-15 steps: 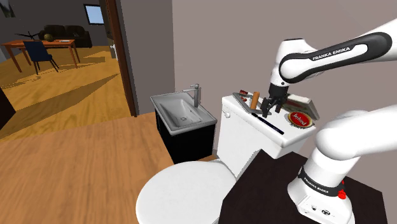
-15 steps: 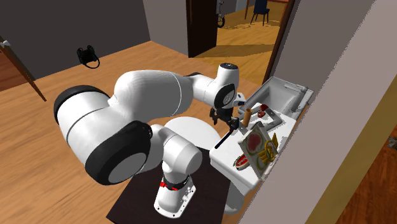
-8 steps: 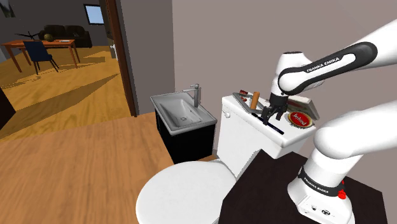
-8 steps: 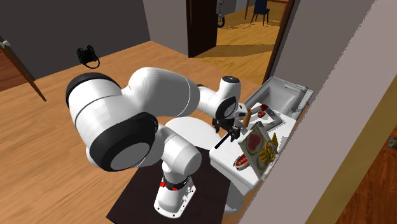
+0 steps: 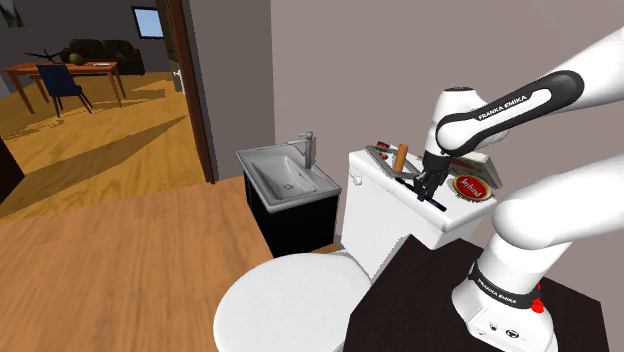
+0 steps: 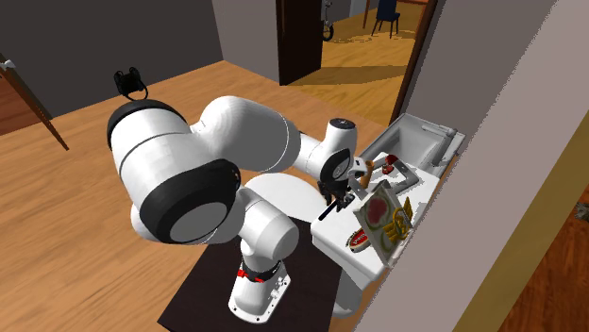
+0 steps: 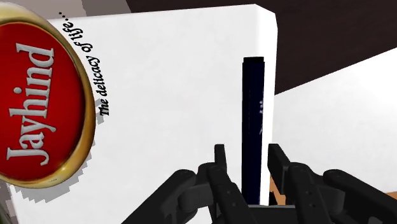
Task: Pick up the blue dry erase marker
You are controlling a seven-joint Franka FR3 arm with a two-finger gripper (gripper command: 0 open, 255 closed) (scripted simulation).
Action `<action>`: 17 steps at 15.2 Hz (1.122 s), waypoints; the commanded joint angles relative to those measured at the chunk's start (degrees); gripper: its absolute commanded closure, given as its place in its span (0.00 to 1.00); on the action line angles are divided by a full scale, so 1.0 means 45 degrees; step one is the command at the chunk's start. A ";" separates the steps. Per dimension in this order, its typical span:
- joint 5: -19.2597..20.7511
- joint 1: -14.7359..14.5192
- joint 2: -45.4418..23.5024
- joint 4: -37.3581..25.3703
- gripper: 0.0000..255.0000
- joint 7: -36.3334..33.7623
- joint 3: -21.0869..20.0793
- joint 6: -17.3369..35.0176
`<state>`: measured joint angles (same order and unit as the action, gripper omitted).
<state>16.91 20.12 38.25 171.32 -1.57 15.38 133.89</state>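
Observation:
The dark blue marker [image 7: 253,114] lies flat on the white toilet tank lid [image 7: 178,83], near the lid's front edge. My black gripper [image 7: 248,153] is down over the middle of it, a finger on each side. The fingers stand close to the barrel, and a thin strip of white shows beside one of them, so the marker is not clasped. In the shoulder view the gripper [image 5: 425,185] sits low on the tank lid [image 5: 400,210] with the marker [image 5: 434,199] sticking out past it. In the second exterior view the gripper [image 6: 338,196] hangs over the marker [image 6: 327,210].
A round red Jayhind tin [image 7: 38,108] lies close beside the marker [image 5: 471,187]. A brown-handled tool [image 5: 400,157] and a flat tray lie further back on the lid. A sink cabinet [image 5: 285,175] stands at the shoulder view's left, and the toilet seat [image 5: 285,300] is below.
The gripper has come down onto the tank lid over the marker, and its fingers have drawn in from wide apart to close beside the barrel. The marker has not moved.

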 commanded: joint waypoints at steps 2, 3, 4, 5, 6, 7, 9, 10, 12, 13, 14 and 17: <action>-0.0061 -0.0049 -0.0017 0.0092 1.00 0.0007 -0.0013 0.0005; -0.0076 -0.0066 0.0005 0.0099 1.00 -0.0017 -0.0034 -0.0010; -0.0094 -0.0088 0.0006 0.0096 1.00 -0.0041 -0.0054 -0.0017; -0.0109 -0.0100 0.0048 0.0094 1.00 -0.0055 -0.0072 -0.0061; -0.0059 -0.0039 -0.0023 0.0086 1.00 0.0020 -0.0009 0.0006; -0.0109 -0.0048 0.0171 0.0004 1.00 0.0042 -0.0046 -0.0269; -0.0202 -0.0076 0.0535 -0.0174 1.00 0.0077 -0.0113 -0.0807; -0.0247 -0.0091 0.0705 -0.0268 1.00 0.0094 -0.0146 -0.1070; -0.0336 -0.0122 0.1019 -0.0468 1.00 0.0126 -0.0212 -0.1581; -0.0381 -0.0137 0.1164 -0.0573 1.00 0.0141 -0.0246 -0.1830; -0.0424 -0.0152 0.1302 -0.0682 1.00 0.0156 -0.0279 -0.2074; -0.0550 -0.0199 0.1670 -0.1026 1.00 0.0197 -0.0380 -0.2783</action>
<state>14.52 19.13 44.94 167.23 -0.94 13.72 122.72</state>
